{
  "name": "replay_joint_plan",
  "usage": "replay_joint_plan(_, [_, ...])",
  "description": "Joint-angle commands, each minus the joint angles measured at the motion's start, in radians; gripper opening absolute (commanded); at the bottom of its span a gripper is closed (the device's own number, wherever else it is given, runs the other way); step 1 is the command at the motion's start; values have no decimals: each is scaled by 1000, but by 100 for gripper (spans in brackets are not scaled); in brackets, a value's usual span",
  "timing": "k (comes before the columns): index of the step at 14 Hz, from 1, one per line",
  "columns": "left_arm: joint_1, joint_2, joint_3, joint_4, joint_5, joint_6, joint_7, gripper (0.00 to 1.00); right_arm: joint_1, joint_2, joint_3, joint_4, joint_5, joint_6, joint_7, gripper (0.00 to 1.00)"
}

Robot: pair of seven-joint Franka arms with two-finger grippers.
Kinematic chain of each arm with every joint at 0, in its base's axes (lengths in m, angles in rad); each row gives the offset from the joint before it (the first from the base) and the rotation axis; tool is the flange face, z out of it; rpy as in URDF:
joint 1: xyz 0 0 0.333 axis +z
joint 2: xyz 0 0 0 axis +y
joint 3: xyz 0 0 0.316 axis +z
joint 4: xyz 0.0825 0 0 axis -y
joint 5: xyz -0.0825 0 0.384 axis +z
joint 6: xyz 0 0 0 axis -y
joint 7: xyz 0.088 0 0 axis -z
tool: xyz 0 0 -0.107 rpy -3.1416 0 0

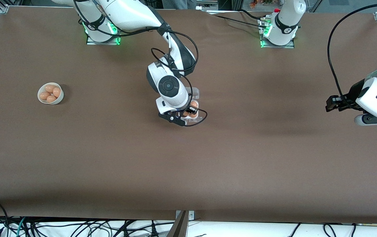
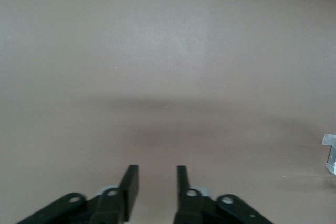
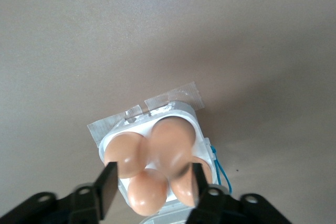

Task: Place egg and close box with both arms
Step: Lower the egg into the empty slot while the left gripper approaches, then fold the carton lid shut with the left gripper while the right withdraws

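Front view has the right gripper (image 1: 188, 119) down over the box (image 1: 193, 108) mid-frame, with most of the box hidden under the wrist, so you mainly catch a bit of orange and the clear lid (image 1: 195, 92) standing open just above it. Right wrist view is where you actually see things: the white tray holds four eggs, and the egg (image 3: 170, 142) between the fingers (image 3: 107, 187) looks like it's sitting in or just over its cell, fingers spread wider than it, so I'd say it's let go or about to be. There's also tape (image 3: 173, 98) on the tray's edge that the front view shows too. The left gripper (image 1: 331, 106) waits at mid-right of the front frame, over bare table (image 1: 274, 164); its wrist view shows the fingers (image 2: 130, 184) a little apart with nothing between them. Handling guess: eggs are light, smooth and a bit slippery, so grab across the middle, gently. The lid looks thin and flexy, so I'd push it near its free edge while the other arm steadies the tray. A bowl (image 1: 50, 93) of spare eggs sits at mid-left.
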Motion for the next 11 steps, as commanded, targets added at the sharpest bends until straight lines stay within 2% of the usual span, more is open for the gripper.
replay_joint_plan(1, [-3,-5,2,11,-23,-41,8,24,-8,13,7,29,11,-9,8,100])
replay_joint_plan(3, [-4,-6,-1,11,-29,-59,8,23,-10,13,7,29,14,-10,6,100])
replay_joint_plan(6, [-7,-5,1,8,-187,-142,5,23,-20,-1,-2,31,14,-14,2,100])
replay_joint_plan(7, [-24,2,-4,6,-202,-171,5,22,-26,-3,-6,35,14,-14,0,100])
replay_joint_plan(11, [-180,60,-8,5,-207,-233,-73,17,-98,-49,-19,37,9,-52,-36,100])
